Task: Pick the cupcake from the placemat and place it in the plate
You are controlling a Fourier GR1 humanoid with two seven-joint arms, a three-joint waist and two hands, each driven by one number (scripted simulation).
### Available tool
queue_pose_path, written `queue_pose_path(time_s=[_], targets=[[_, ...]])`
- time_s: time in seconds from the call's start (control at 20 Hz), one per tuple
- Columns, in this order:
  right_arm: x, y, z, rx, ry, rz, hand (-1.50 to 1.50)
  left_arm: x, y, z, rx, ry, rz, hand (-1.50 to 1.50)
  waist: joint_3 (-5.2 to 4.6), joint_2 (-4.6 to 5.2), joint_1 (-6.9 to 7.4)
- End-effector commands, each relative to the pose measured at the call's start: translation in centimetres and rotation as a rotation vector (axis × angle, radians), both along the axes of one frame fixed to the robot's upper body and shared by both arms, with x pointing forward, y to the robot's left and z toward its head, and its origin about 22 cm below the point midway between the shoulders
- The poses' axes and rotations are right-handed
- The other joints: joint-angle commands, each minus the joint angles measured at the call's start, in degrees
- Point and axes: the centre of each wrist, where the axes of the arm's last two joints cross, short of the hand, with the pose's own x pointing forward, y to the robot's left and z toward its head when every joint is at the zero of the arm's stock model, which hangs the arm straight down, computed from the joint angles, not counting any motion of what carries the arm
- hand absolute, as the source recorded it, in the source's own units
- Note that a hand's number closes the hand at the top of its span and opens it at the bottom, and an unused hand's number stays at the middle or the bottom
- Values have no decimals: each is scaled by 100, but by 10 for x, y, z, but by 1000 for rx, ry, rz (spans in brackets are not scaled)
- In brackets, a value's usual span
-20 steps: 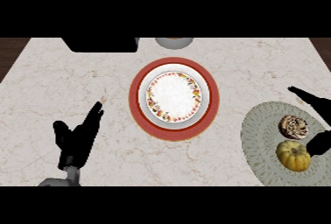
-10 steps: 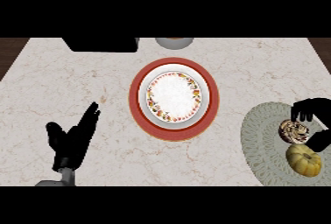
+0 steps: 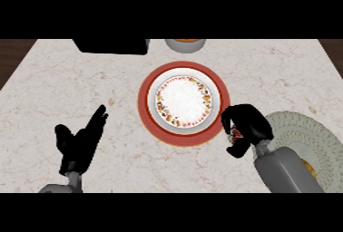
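Pick phase appears complete: the right hand (image 3: 245,123) is curled around the cupcake (image 3: 237,134), mostly hidden, at the plate's (image 3: 149,97) right rim, off the placemat (image 3: 305,131). Remaining: carry over the plate centre and release. The left hand (image 3: 80,144) rests unclenched.

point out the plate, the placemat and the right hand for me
plate (image 3: 182,96): head view, on its bare white centre.
placemat (image 3: 305,133): head view, on its ribbed grey-green surface right of the right hand.
right hand (image 3: 248,122): head view, on the back of the curled black hand, beside the plate's red rim.
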Motion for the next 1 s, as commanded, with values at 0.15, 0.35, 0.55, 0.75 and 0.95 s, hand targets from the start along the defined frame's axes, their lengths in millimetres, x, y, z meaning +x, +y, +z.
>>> queue_pose_path(time_s=[0.15, 0.35, 0.55, 0.75, 0.95], targets=[[-31, 125, 54, 234, -299, -20, 150, -5, -10, -13, -15, 81, -37, 0, 99, -10, 141], [-55, 149, 65, 300, -410, -136, 150, -3, -8, -12, -22, 79, -27, 0, 101, 17, 134], [-73, 163, 74, 426, -464, -292, 150, -5, -7, -16, -7, 88, -16, 0, 108, 45, 102], [-89, 180, 82, 524, -484, -414, 150, -2, -10, -12, -2, 73, -26, 0, 106, 80, 78], [-98, 188, 76, 624, -516, -505, 150, -5, -2, -17, -4, 80, 7, 0, 110, 122, 34]])
